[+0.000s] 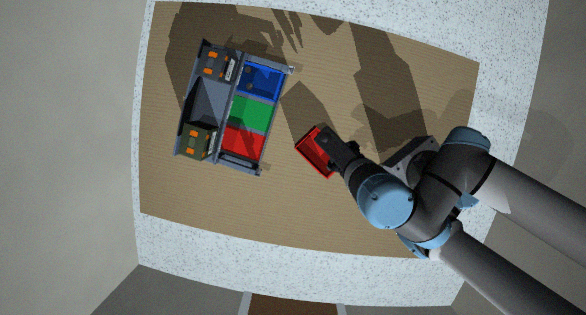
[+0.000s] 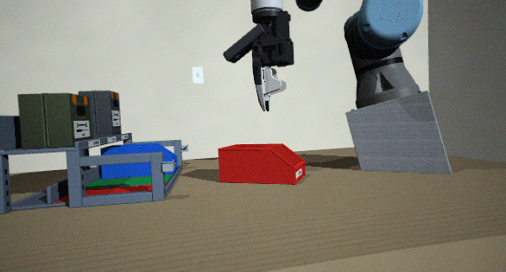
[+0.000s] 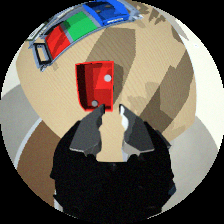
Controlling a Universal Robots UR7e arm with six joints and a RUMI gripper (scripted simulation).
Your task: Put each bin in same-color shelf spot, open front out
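Gripper point(image 1: 331, 169) point(image 2: 266, 110) point(image 3: 112, 104) above the red bin point(image 1: 306, 147) point(image 2: 259, 165) point(image 3: 86, 86)
Bare tabletop point(image 1: 280, 205) point(image 2: 276, 220) point(image 3: 52, 92) separates bin and shelf point(image 1: 216, 152) point(image 2: 75, 181) point(image 3: 44, 66); the fingers point down, narrowly parted, holding nothing.

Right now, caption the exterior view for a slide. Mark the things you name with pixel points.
Black two-jaw gripper point(image 2: 266, 110) point(image 3: 112, 104) hovering above an open-topped red bin point(image 2: 255, 165) point(image 1: 307, 154) point(image 3: 86, 87), a blue bin point(image 2: 131, 164) point(image 1: 261, 80) point(image 3: 106, 19) already on the grey metal shelf point(image 2: 75, 181) point(image 1: 263, 60) point(image 3: 44, 64).
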